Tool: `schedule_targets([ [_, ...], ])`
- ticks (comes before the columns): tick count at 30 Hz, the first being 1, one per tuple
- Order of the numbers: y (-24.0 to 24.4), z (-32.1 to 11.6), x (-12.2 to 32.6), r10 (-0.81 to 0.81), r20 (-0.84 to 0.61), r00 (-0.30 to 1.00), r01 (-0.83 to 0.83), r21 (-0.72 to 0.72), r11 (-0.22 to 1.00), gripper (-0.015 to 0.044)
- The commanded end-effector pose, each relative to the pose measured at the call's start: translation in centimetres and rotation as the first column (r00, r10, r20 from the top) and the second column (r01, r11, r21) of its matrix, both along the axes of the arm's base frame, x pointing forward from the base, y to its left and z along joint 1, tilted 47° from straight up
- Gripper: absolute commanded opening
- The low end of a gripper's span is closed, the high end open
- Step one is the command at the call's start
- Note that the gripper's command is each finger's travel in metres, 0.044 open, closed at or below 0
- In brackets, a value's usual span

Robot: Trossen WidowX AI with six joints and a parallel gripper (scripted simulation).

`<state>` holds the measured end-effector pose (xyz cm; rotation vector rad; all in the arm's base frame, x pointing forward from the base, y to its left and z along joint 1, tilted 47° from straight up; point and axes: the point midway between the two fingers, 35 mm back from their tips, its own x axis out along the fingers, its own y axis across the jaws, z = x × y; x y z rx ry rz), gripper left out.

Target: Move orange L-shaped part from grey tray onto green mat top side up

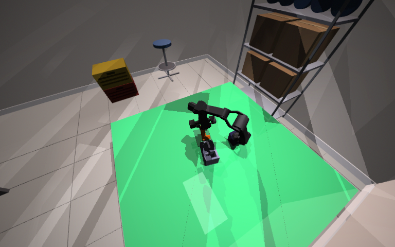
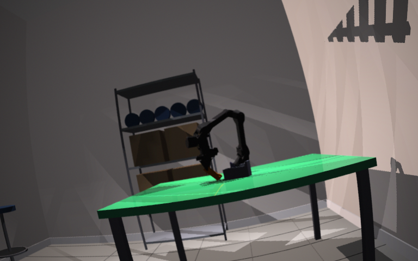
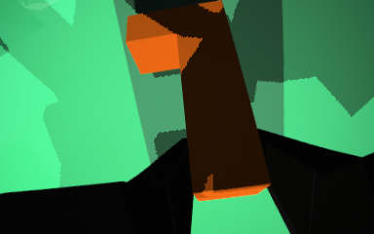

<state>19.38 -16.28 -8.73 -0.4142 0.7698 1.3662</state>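
My gripper (image 1: 203,129) (image 2: 207,168) (image 3: 220,142) is shut on the straight end of the orange L-shaped part (image 1: 207,137) (image 2: 217,176) (image 3: 155,54). The part slopes down from the fingers, with its L-shaped end low, close to the surface. Whether that end touches is not clear. Much of its long arm is in dark shadow in the wrist view. The green mat (image 1: 197,136) (image 3: 166,104), a slightly duller rectangle, lies below the part. The grey tray (image 1: 212,162) (image 2: 237,172) stands just beside it, and the part is out of its pocket.
The arm's base (image 1: 238,138) stands to the right of the tray in the top view. A pale rectangle (image 1: 203,200) shows on the green table top (image 1: 151,189) (image 2: 184,198). The shelf (image 1: 303,69) (image 2: 160,126), a stool (image 1: 161,43) and stacked crates (image 1: 113,76) stand beyond the table.
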Motion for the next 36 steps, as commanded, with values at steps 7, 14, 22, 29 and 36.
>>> schedule_targets([
  [7, 0.0, 0.0, 0.0, 0.000, 0.000, 1.000, 0.000, 0.000, 1.000, 0.0236],
  [14, -4.0, 3.5, 0.1, -0.003, -0.001, 1.000, 0.003, -0.002, 1.000, 0.0400],
  [22, -6.2, 5.5, 0.0, -0.016, 0.004, 1.000, 0.016, -0.011, 1.000, 0.0400],
  [29, -6.2, 5.5, 0.0, -0.016, 0.004, 1.000, 0.016, -0.011, 1.000, 0.0400],
  [36, -6.2, 5.5, 0.0, -0.016, 0.004, 1.000, 0.016, -0.011, 1.000, 0.0400],
])
